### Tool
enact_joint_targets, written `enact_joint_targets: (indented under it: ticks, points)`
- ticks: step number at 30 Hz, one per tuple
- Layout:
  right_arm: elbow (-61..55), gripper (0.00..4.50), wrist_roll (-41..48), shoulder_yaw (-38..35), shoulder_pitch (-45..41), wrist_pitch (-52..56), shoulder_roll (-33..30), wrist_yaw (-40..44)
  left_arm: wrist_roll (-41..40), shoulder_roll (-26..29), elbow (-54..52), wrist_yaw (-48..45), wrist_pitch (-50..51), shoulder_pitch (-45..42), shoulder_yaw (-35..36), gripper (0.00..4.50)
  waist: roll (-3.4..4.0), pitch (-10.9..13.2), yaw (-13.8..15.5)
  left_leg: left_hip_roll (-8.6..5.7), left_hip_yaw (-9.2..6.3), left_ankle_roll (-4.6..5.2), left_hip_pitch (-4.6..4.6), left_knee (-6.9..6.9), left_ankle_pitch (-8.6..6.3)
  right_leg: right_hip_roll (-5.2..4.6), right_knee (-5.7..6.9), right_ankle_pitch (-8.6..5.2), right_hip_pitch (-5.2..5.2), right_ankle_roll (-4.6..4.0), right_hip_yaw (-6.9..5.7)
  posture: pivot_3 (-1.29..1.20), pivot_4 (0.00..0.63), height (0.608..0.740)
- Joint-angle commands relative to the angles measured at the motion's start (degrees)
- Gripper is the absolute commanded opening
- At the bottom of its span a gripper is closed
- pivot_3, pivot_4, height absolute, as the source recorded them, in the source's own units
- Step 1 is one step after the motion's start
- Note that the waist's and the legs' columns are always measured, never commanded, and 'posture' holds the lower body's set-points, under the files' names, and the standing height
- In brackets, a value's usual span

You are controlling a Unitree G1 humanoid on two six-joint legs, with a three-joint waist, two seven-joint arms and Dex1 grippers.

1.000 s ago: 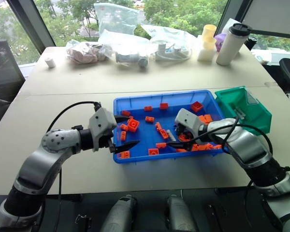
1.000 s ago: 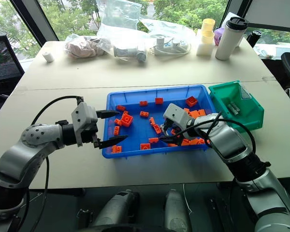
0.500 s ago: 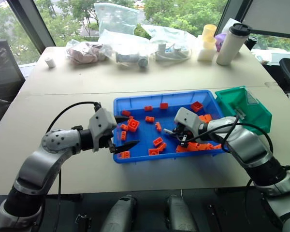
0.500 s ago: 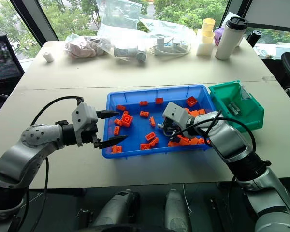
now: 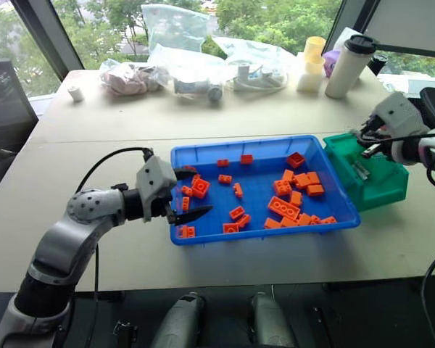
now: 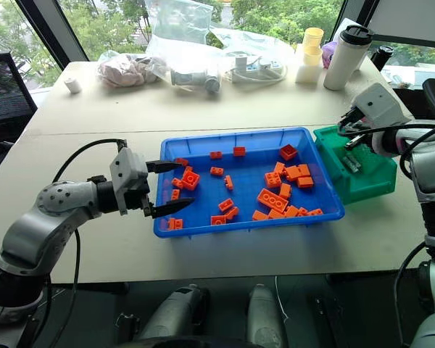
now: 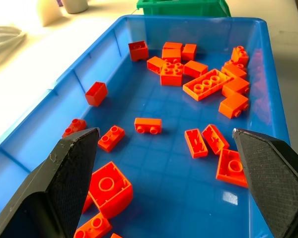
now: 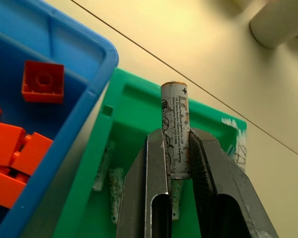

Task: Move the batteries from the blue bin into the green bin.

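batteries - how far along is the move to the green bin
Done: a few batteries already lie in the green bin. In hand: the right gripper is shut on another battery above that bin, not yet released. Left: the blue bin shows orange bricks and no battery I can make out; the left gripper is open over it.

A pale table (image 5: 101,145) carries the blue bin (image 5: 196,235) with the green bin (image 5: 380,185) touching beside it; along the far edge lie plastic bags (image 5: 181,54), a small white roll (image 5: 75,93), cups (image 5: 312,61) and a tumbler (image 5: 346,67)
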Motion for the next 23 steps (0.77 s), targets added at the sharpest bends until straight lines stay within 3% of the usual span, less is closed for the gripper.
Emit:
enact_joint_targets:
  ticks: [1,10,15,17,19,23]
  points:
    - [0.09,0.03,-0.24,-2.25,-0.03,-1.97,-0.36,-0.05,-0.16,-0.16,-0.43,-0.38,-1.30,-1.13,0.47,4.50,0.03,0.00,-0.36,0.01,0.00,0.00,0.00,-0.01,0.00,0.01,0.02,0.00,-0.02,0.00,0.00,0.00,0.150,0.740]
    - [-1.74,4.39,0.95,-2.75,0.88,-1.83,0.09,1.24,-0.40,0.88,-1.05,-0.62,-0.67,-0.56,1.23,4.50,0.04,0.01,-0.90,0.03,-0.01,-0.03,0.00,-0.01,0.02,0.02,0.02,0.00,-0.03,0.00,0.01,0.00,0.150,0.740]
    - [-7.03,4.45,6.05,-5.82,0.09,-0.60,0.75,4.51,-2.24,1.14,-1.45,0.02,0.99,-0.65,3.35,4.50,0.05,0.01,-0.87,0.02,-0.01,-0.02,-0.01,-0.01,0.01,0.02,0.02,0.00,-0.03,0.00,0.01,0.00,0.150,0.740]
    - [-13.99,4.45,11.93,-7.09,1.44,2.10,0.88,9.26,-5.19,0.94,-2.34,0.75,3.29,-1.32,5.45,4.50,0.05,0.02,-0.88,0.02,-0.02,-0.01,-0.01,-0.01,0.01,0.02,0.02,0.00,-0.03,0.00,0.01,0.00,0.150,0.740]
    - [-20.25,4.45,14.48,-7.22,4.71,-2.11,-0.34,14.38,-5.70,1.86,-2.95,0.95,4.27,-1.40,6.41,4.50,0.04,0.02,-0.89,0.06,-0.05,0.12,0.00,-0.01,-0.07,0.04,0.02,0.00,-0.03,0.00,0.00,0.00,0.150,0.740]
    - [-24.34,4.45,17.65,-7.30,6.49,-1.04,0.33,16.34,-5.31,3.98,-3.84,0.60,4.42,0.37,7.00,4.50,0.04,0.02,-0.87,0.01,-0.05,0.14,-0.01,0.01,-0.08,0.02,0.02,0.00,0.01,0.02,-0.02,0.00,0.150,0.740]
